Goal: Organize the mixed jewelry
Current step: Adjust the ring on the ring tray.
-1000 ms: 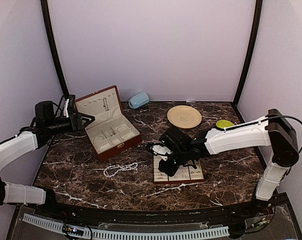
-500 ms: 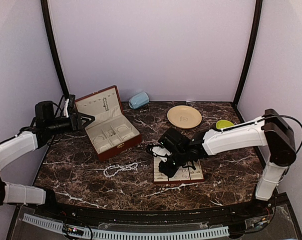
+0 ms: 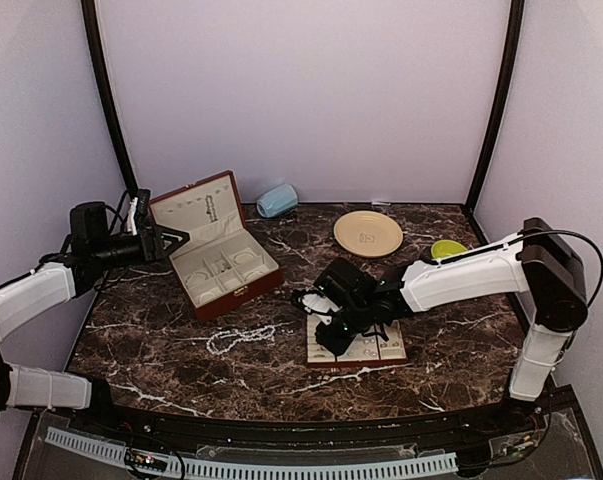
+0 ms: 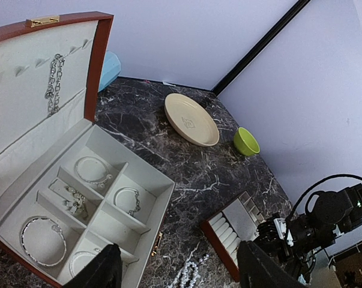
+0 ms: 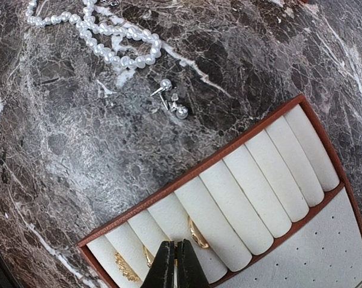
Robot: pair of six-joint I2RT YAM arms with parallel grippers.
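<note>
The left pincer point(image 4: 177, 247) is spread wide, with the box point(image 4: 18, 114) just ahead to its left. The right pincer point(image 5: 173, 264) is pinched together over the tray point(image 5: 259, 198). The pearls point(image 5: 108, 48) lie far ahead to its left, the earrings point(image 5: 171, 102) nearer, and the rings point(image 5: 196, 234) beside its tips.

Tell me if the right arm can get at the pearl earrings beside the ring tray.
Probably yes: the earrings lie uncovered on the marble just beyond the tray, near the right gripper.
</note>
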